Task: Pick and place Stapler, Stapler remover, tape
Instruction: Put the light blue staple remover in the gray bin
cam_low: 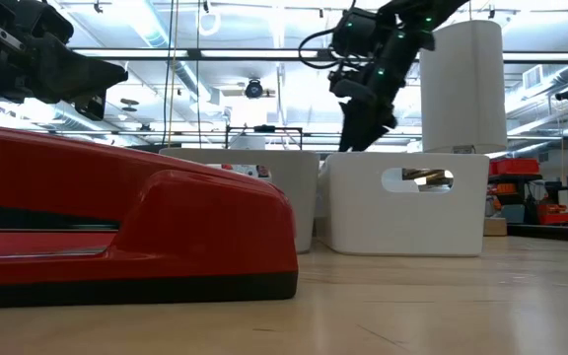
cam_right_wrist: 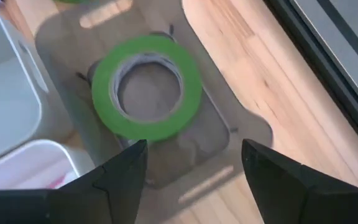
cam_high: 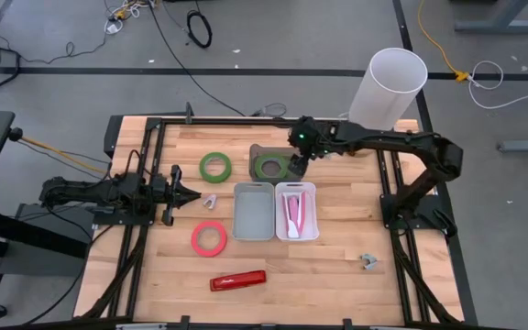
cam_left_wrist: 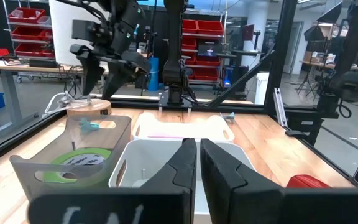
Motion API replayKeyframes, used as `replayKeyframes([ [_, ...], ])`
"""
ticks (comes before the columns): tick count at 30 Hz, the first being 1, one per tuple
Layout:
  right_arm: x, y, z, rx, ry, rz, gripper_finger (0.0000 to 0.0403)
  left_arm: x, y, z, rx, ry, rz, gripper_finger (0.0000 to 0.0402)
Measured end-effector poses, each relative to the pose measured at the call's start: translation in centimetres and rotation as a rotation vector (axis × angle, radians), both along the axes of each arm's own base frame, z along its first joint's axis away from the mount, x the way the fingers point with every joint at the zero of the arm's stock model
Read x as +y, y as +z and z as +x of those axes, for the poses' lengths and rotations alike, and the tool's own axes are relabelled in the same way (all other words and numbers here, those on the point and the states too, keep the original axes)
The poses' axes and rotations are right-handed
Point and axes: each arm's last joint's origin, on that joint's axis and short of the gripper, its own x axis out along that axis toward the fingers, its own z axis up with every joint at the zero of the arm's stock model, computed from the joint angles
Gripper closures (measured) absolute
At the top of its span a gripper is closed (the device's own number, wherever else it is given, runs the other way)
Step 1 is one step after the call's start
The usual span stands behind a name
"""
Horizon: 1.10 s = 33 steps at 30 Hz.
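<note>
Right wrist view: green tape roll (cam_right_wrist: 146,87) in bin just beyond open right hand (cam_right_wrist: 194,163)

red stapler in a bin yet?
No. The red stapler lies on the bare table, in front of the two bins.

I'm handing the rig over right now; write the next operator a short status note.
Right end effector: open, empty, above the brown bin, which holds a green tape roll.
Left end effector: shut, empty, waiting at the table's left side.
Done: the pink stapler lies in the white bin.
Left on the table: second green tape roll, pink tape roll, red stapler, one staple remover by the left end effector and another at lower right. The grey bin looks empty.
</note>
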Motion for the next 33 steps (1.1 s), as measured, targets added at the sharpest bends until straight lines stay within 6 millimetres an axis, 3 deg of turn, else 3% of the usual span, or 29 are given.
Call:
replayKeyframes([
  [16, 2.1, -1.2, -5.9, -0.016, -0.16, 0.045, 0.0142, 0.0, 0.0, 0.0, 0.0, 0.0, 0.0, 0.0374],
  [33, 2.9, -3.6, -8.6, 0.029, -0.271, 0.068, 0.0142, 0.0, 0.0, 0.0, 0.0, 0.0, 0.0, 0.0374],
])
